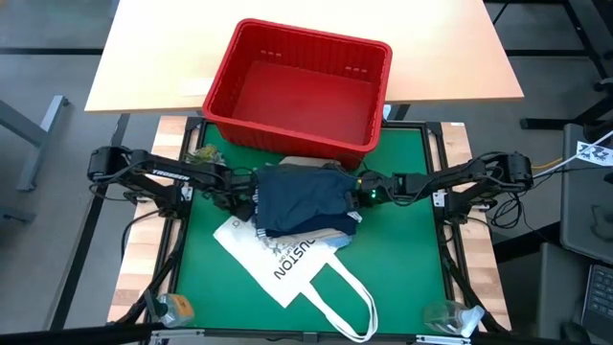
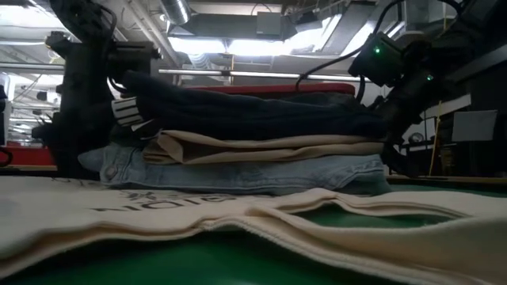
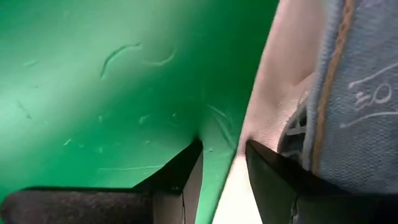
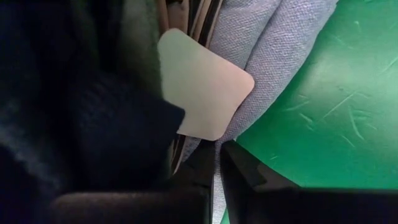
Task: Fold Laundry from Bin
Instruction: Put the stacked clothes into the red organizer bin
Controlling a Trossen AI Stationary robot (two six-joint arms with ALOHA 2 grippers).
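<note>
Laundry (image 1: 305, 203) sits as a folded stack near the middle of the green worktop (image 1: 402, 249), just in front of the red bin (image 1: 299, 88), which stands behind it and overlaps the wooden table beyond. From the low view I count three layers: dark navy shorts (image 2: 253, 111) on top with white lettering at one end, beige cloth (image 2: 261, 148) in the middle, light blue jeans (image 2: 238, 172) at the bottom. The stack rests partly on a white tote bag (image 1: 287, 264) printed with dark letters, whose handles trail toward the front edge of the worktop.

I see the left hand (image 1: 244, 198) at the stack's left side, low against the worktop; its fingers (image 3: 180, 177) stand apart with green surface and a pale cloth edge showing between them, and I cannot tell whether they grip anything. The right hand (image 1: 359, 195) is at the stack's right side, a green light glowing on its wrist. Its fingers (image 4: 239, 168) are pressed together, seemingly on the denim fold at the edge of the stack, beside a pale label (image 4: 202, 84).
</note>
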